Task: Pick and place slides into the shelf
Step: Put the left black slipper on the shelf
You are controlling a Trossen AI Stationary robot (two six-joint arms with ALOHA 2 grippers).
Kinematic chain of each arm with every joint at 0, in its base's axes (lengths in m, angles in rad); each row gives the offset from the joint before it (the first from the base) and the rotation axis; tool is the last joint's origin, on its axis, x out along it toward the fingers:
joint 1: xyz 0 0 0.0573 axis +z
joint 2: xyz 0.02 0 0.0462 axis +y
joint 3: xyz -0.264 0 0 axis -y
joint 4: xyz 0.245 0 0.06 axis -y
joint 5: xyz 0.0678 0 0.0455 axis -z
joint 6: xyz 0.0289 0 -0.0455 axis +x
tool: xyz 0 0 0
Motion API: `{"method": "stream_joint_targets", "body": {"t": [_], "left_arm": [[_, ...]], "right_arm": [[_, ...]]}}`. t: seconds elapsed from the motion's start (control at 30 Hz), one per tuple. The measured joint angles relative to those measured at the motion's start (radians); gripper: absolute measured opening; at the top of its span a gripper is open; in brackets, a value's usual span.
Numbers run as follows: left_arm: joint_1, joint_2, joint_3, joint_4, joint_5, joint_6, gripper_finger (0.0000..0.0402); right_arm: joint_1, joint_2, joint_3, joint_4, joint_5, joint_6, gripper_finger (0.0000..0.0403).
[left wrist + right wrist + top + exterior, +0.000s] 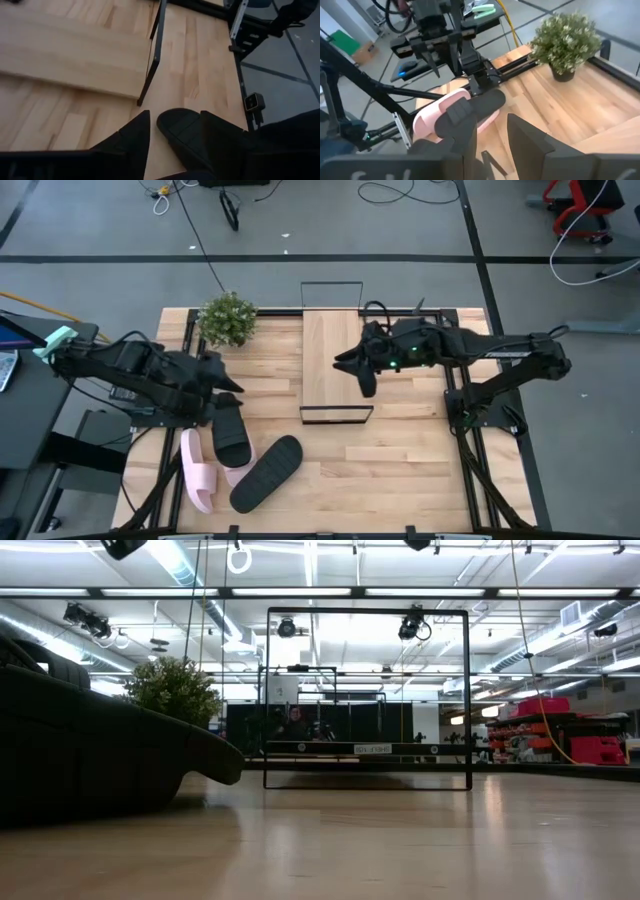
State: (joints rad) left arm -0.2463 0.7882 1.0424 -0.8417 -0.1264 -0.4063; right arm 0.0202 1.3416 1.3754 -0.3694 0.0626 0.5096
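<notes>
Slatted wooden table (pixel 400 470) under bright ceiling strip lights (pixel 330 592); left tool (pixel 228 388) parted over a black slide (pixel 231 432); right tool (pixel 352 368) parted above the shelf (pixel 331 365), holding nothing.

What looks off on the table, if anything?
The slides are heaped rather than paired: one black slide lies diagonally across a pink slide at the front left. The shelf holds none. Nothing looks damaged.
</notes>
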Motion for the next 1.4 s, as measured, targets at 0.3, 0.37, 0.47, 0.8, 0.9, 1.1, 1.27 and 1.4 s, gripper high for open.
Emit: {"method": "stream_joint_targets", "body": {"t": [0.3,0.37,0.47,0.8,0.9,1.1,1.27,1.4], "left_arm": [[0.002,-0.040,0.000,-0.133,0.070,0.015,0.0130],[0.001,-0.037,0.000,-0.197,0.110,-0.021,0.0123],[0.002,-0.035,0.000,-0.278,0.160,-0.093,0.0116],[0.002,-0.036,0.000,-0.301,0.170,-0.111,0.0116],[0.002,-0.036,0.000,-0.301,0.170,-0.127,0.0118],[0.002,-0.037,-0.054,-0.300,0.191,-0.132,0.0121],[0.006,-0.037,-0.180,-0.294,0.273,-0.106,0.0112],[0.058,-0.037,-0.288,-0.252,0.356,-0.098,0.0110]], "right_arm": [[0.037,0.079,0.000,0.054,-0.004,0.056,0.0114],[0.043,0.092,0.000,0.058,-0.003,0.070,0.0114],[0.049,0.114,0.000,0.062,-0.003,0.072,0.0114],[0.049,0.136,0.000,0.096,-0.003,0.062,0.0114],[0.048,0.132,0.000,0.096,-0.003,0.058,0.0114],[0.049,0.130,0.000,0.094,-0.004,0.053,0.0114],[0.048,0.130,0.000,0.094,-0.005,0.011,0.0114],[0.048,0.130,0.000,0.094,-0.021,0.011,0.0114]]}}
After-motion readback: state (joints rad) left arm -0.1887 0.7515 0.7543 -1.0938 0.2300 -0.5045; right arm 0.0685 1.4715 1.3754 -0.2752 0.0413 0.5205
